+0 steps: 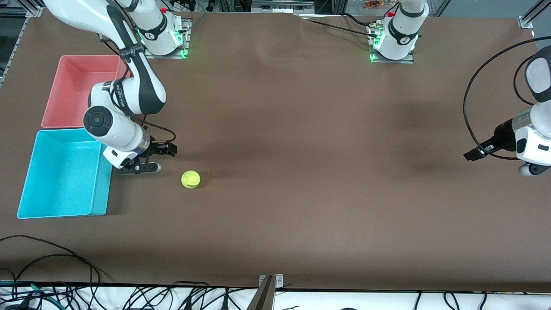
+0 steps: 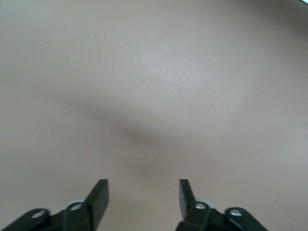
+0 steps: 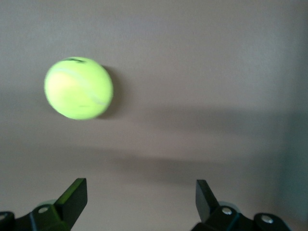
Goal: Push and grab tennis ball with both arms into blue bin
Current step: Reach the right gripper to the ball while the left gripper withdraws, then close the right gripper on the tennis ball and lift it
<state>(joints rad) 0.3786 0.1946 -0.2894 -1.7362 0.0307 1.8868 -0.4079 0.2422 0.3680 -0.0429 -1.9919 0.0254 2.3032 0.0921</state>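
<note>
The tennis ball [image 1: 190, 179] lies on the brown table, a short way from the blue bin [image 1: 60, 176] toward the left arm's end. My right gripper [image 1: 162, 158] is open and empty, low over the table between the bin and the ball, apart from the ball. In the right wrist view the ball [image 3: 78, 88] lies ahead of the open gripper [image 3: 139, 192] and off to one side. My left gripper [image 1: 471, 155] is open and empty over bare table at the left arm's end; its wrist view shows the gripper [image 2: 143, 195] over table only.
A pink bin [image 1: 73, 90] stands beside the blue bin, farther from the front camera, partly covered by the right arm. Cables lie along the table's front edge [image 1: 129, 286]. Black cables [image 1: 473, 86] loop from the left arm.
</note>
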